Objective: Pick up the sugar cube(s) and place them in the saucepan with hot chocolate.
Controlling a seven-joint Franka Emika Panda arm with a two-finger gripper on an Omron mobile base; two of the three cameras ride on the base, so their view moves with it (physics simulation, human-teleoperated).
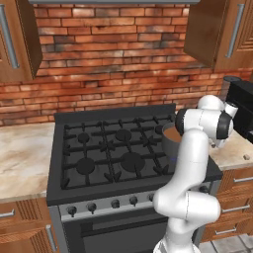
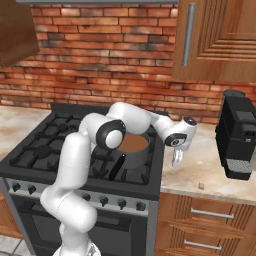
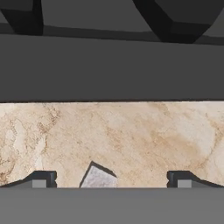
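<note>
The grey saucepan (image 2: pixel 134 145) with brown hot chocolate stands on the stove's front right burner, its black handle (image 2: pixel 117 167) pointing toward me. In the left base view my arm partly covers the saucepan (image 1: pixel 169 135). My gripper (image 2: pixel 176 159) hangs fingers down, low over the marble counter just right of the stove. It is open, and a pale sugar cube (image 3: pixel 98 178) lies on the counter between the fingertips (image 3: pixel 41 179), untouched. The sugar cube also appears as a speck (image 1: pixel 246 157) in the base views.
A black gas stove (image 1: pixel 118 148) with raised grates fills the middle; its dark side edge (image 3: pixel 109 65) runs close to the gripper. A tall black coffee machine (image 2: pixel 240 140) stands at the right end of the counter. Wooden cabinets (image 2: pixel 220 40) hang above.
</note>
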